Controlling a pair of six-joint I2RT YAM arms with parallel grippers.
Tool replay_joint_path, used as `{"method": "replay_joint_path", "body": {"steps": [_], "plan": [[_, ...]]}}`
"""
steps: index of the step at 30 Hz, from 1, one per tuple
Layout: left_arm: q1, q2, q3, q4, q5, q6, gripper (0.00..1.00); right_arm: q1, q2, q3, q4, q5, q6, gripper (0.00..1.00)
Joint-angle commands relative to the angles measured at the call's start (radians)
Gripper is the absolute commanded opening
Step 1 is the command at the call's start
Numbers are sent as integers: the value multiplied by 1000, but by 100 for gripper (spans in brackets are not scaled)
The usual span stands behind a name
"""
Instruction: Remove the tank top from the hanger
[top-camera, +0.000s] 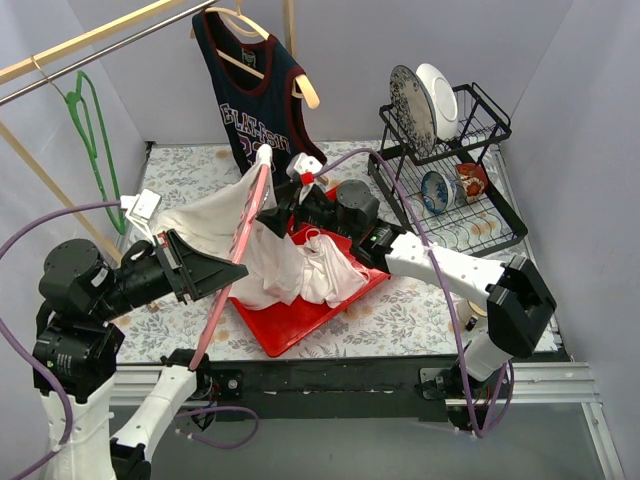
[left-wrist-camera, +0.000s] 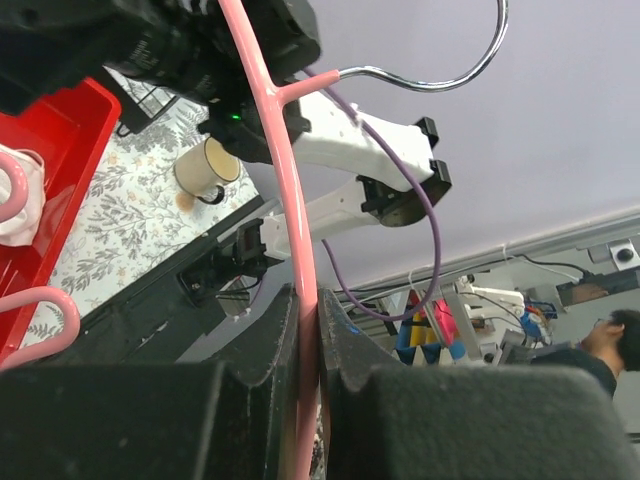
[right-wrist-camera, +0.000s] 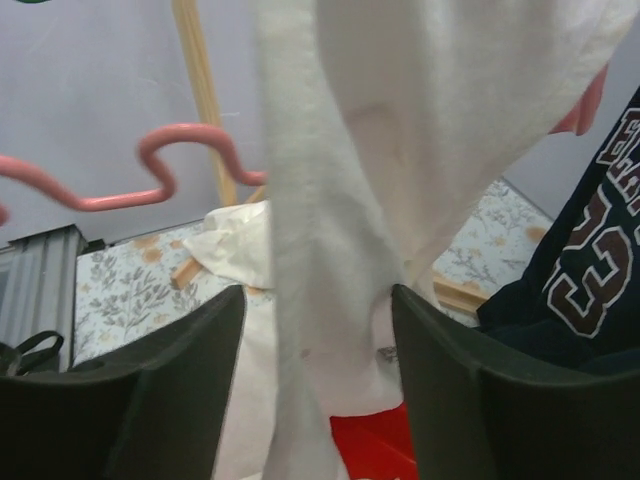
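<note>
A white tank top (top-camera: 290, 265) hangs over a pink hanger (top-camera: 240, 240), and its lower part drapes over the table and the edge of a red tray (top-camera: 300, 325). My left gripper (top-camera: 225, 268) is shut on the hanger's straight bar; the left wrist view shows the jaws (left-wrist-camera: 305, 300) clamped on the pink bar (left-wrist-camera: 285, 180). My right gripper (top-camera: 283, 205) is at the top's upper edge, by the hanger's high end. In the right wrist view its jaws (right-wrist-camera: 315, 295) stand wide open with a hanging fold of the white top (right-wrist-camera: 370, 130) between them, and the hanger's curved shoulder (right-wrist-camera: 180, 150) shows behind.
A navy jersey (top-camera: 255, 90) hangs on a wooden hanger from the rail (top-camera: 100, 40) at the back. A green hanger (top-camera: 90, 120) hangs at the left. A black dish rack (top-camera: 495, 225) with plates stands at the right. A mug (left-wrist-camera: 205, 170) sits near the right arm's base.
</note>
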Motion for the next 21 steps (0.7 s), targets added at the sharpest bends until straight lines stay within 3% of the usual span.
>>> {"method": "replay_joint_path", "body": {"steps": [1, 3, 4, 5, 9, 14, 21], "plan": [[-3, 1, 98, -9, 74, 44, 0, 0, 30, 99, 88, 117, -1, 43], [-2, 4, 132, -49, 62, 62, 0, 0, 31, 126, 70, 186, -8, 23], [-2, 6, 140, -62, 54, 68, 0, 0, 28, 152, 45, 206, -14, 5], [-2, 7, 158, -94, 50, 74, 0, 0, 20, 165, 27, 236, -15, 1], [-2, 16, 203, -162, 49, 116, 0, -6, -15, 193, -1, 306, -20, 1], [-3, 21, 232, -190, 149, 156, 0, -35, 7, 313, -114, 338, -37, 1], [-14, 59, 359, -180, 217, 169, 0, -64, -10, 369, -142, 318, -54, 1]]}}
